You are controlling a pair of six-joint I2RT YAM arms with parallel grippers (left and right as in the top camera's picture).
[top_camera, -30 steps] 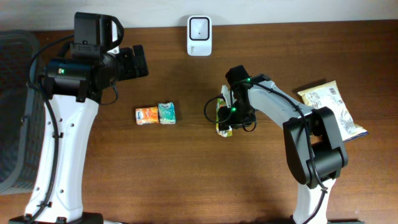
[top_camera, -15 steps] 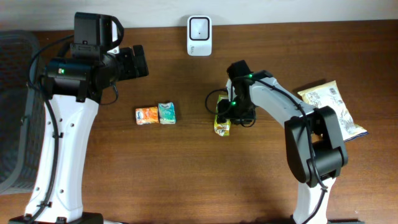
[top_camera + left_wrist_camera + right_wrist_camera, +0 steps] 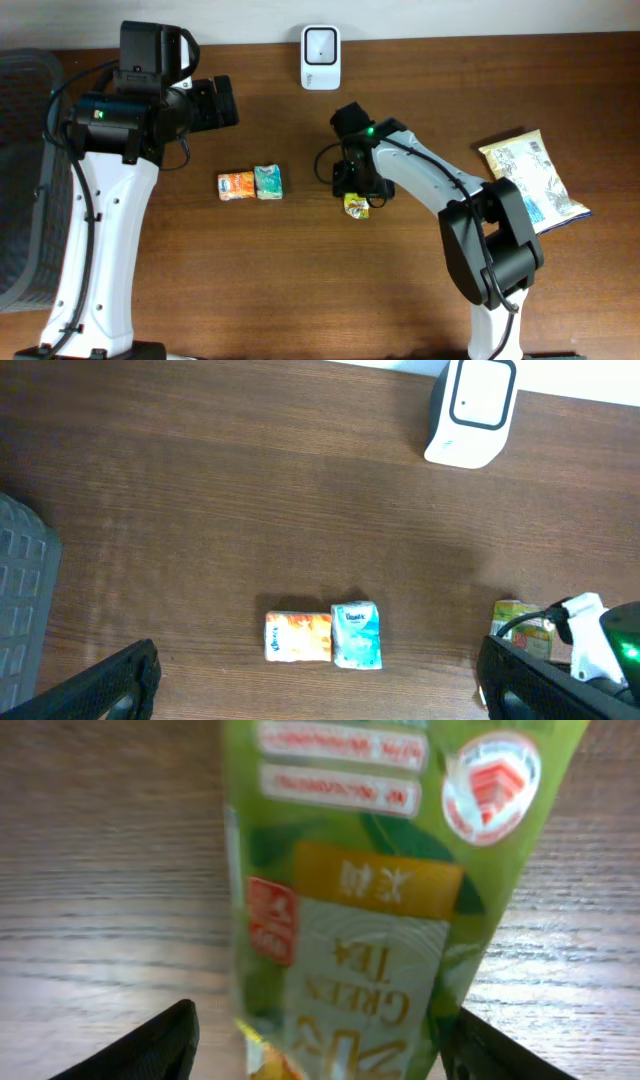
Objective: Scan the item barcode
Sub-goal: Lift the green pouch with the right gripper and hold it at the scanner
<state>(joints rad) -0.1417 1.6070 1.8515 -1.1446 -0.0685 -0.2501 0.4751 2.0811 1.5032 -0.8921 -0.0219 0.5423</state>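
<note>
Green tea packet: likely light, soft, slippery film. Right claw spread astride it; best pinched across its middle.

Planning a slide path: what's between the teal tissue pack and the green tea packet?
Nothing, just bare table between the teal pack and the green tea packet. Clearest in the left wrist view; overhead agrees.

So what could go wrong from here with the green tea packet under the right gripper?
The right gripper has its jaws open on either side of the green tea packet, not touching it. Closing on such a flat packet could slip off or crumple it. Also, only the printed front shows and no barcode is visible, so it may reach the scanner facing the wrong way.
</note>
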